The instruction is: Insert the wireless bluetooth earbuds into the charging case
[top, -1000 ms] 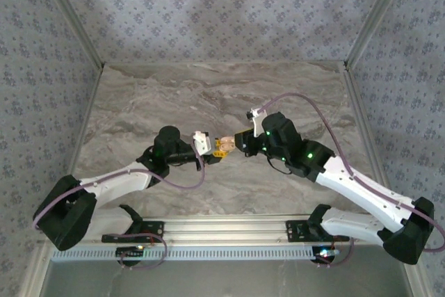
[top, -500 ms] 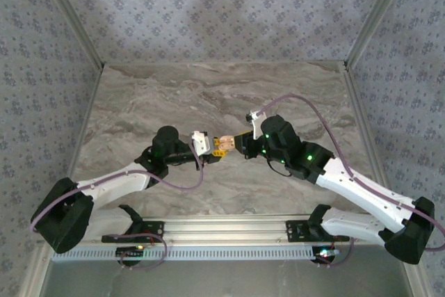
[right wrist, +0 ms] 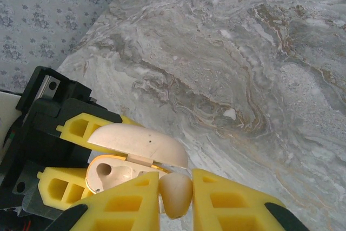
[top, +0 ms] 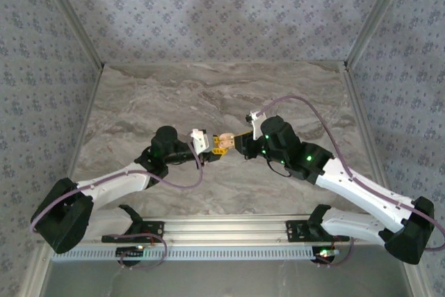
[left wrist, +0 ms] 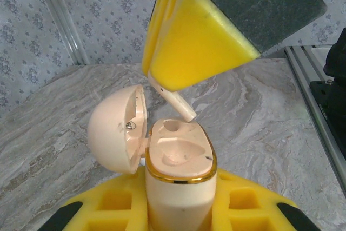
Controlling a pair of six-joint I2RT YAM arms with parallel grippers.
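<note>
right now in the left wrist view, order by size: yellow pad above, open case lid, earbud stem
1. yellow foam gripper pad (closeness may exaggerate it)
2. cream domed plastic case lid
3. slim cream earbud stem

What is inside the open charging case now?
The charging case shows two moulded wells, both looking empty. An earbud pinched by the right fingers hangs just above them, not yet seated. The wells' deepest parts are hidden by their rims.

Soft, even overhead light keeps my grey-veined marble tabletop [top: 208, 95] bright without glare, leaves faint smudgy shadows on the blue patterned back wall [top: 222, 5], and up close my yellow foam finger pads [left wrist: 243, 217] look slightly out of focus.
</note>
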